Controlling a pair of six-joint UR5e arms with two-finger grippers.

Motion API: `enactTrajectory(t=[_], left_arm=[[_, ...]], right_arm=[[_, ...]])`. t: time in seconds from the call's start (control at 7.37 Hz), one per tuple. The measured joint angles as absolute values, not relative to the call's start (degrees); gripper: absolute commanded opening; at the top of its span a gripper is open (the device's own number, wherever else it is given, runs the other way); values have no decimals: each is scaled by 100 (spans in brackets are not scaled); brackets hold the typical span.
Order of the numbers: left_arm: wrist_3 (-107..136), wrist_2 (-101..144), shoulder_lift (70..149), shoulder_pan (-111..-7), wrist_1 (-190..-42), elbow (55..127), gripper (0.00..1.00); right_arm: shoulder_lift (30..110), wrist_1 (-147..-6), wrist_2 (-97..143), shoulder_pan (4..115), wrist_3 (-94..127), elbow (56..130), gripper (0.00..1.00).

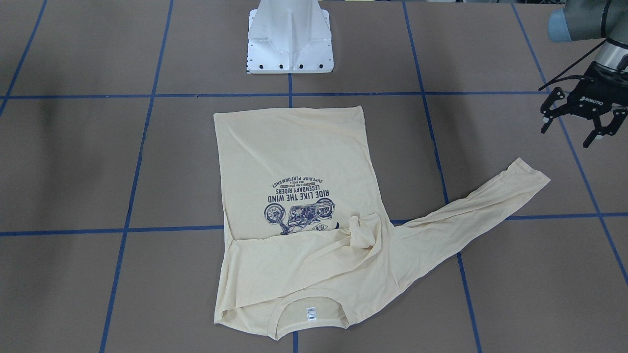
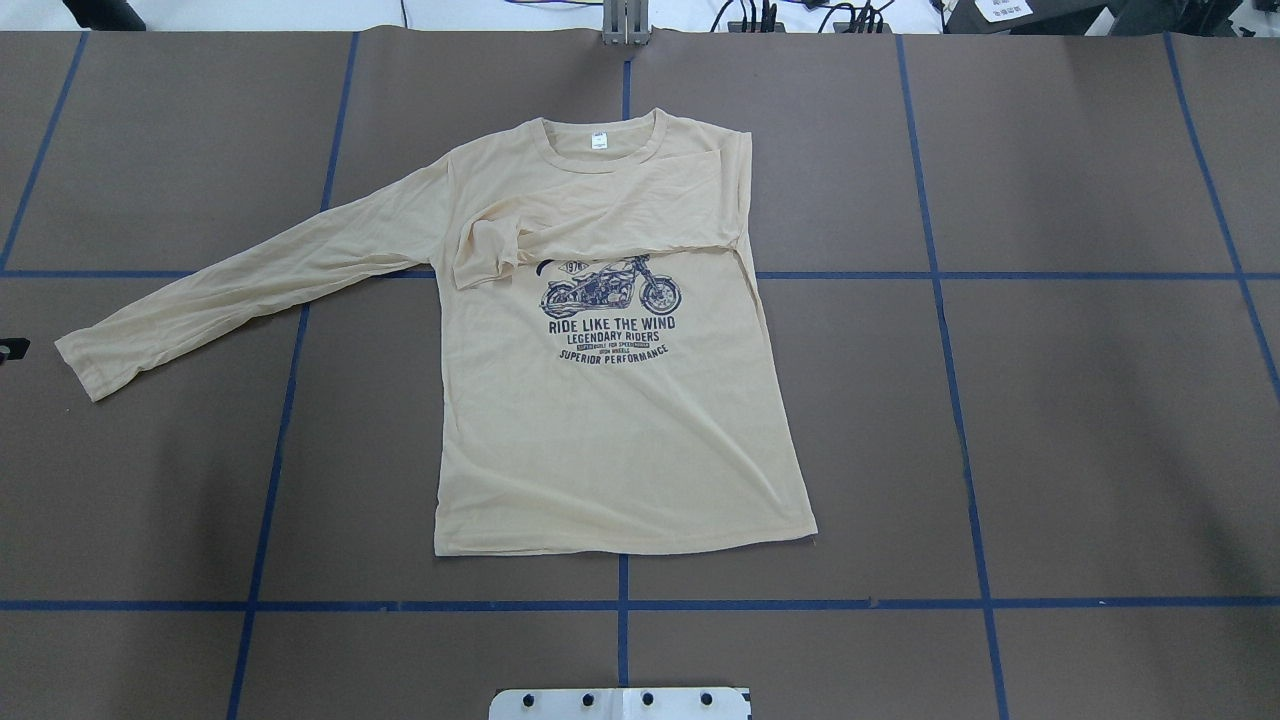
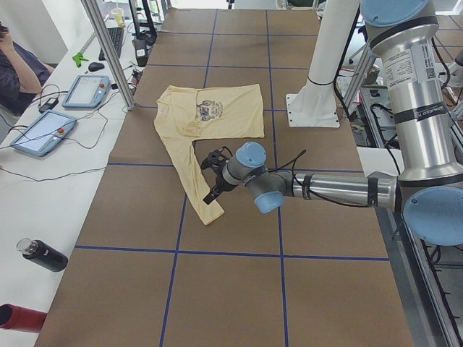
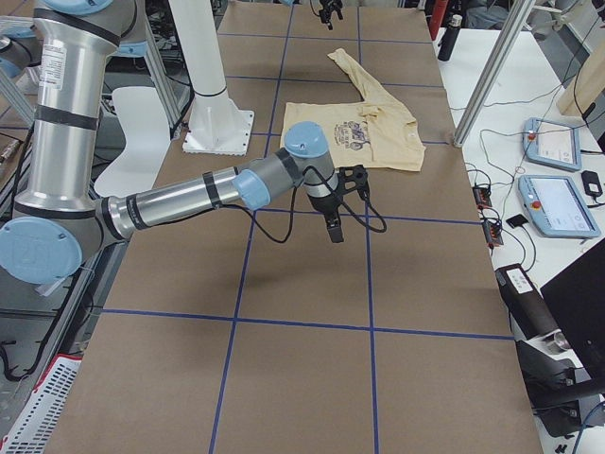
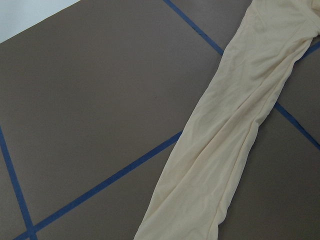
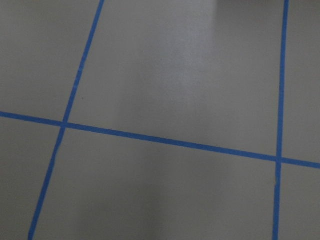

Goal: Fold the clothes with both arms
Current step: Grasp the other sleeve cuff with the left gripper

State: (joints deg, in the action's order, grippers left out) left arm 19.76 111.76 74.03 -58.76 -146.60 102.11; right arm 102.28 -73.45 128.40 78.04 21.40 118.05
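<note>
The clothes are one cream-yellow long-sleeved T-shirt (image 2: 610, 430) lying flat, navy motorcycle print up, collar and white label toward the far edge. One sleeve is folded across the chest (image 2: 600, 225); the other sleeve (image 2: 230, 290) stretches out to my left. My left gripper (image 1: 569, 132) hovers open and empty just beyond that sleeve's cuff (image 1: 527, 174); its wrist view shows the sleeve (image 5: 235, 125) below. My right gripper (image 4: 342, 203) hangs over bare table beside the shirt's hem, showing only in the exterior right view, open and empty.
The white pedestal base (image 1: 289, 39) stands behind the shirt's hem. Blue tape lines (image 6: 165, 141) grid the brown table. Tablets (image 3: 36, 134), a black bottle (image 3: 43, 254) and a seated person (image 3: 14, 58) are on the white side bench.
</note>
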Motion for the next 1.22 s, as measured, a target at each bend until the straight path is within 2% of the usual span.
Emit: enactTrajectory(t=[0.27, 0.68, 0.81, 1.22], left_arm=[[2309, 10706, 7541, -5389, -14958, 9707, 99], [2398, 10590, 7910, -5032, -15094, 9159, 70], [2389, 10585, 7986, -4999, -15098, 9062, 67], [2373, 10582, 8030, -4947, -15099, 8977, 67]], right_arm=[[10330, -7277, 12893, 7882, 2073, 11785, 99], [10349, -7269, 12894, 7892, 2058, 11793, 99], [10351, -7269, 12894, 7892, 2057, 11796, 99], [10353, -7269, 12888, 7893, 2057, 11796, 99]])
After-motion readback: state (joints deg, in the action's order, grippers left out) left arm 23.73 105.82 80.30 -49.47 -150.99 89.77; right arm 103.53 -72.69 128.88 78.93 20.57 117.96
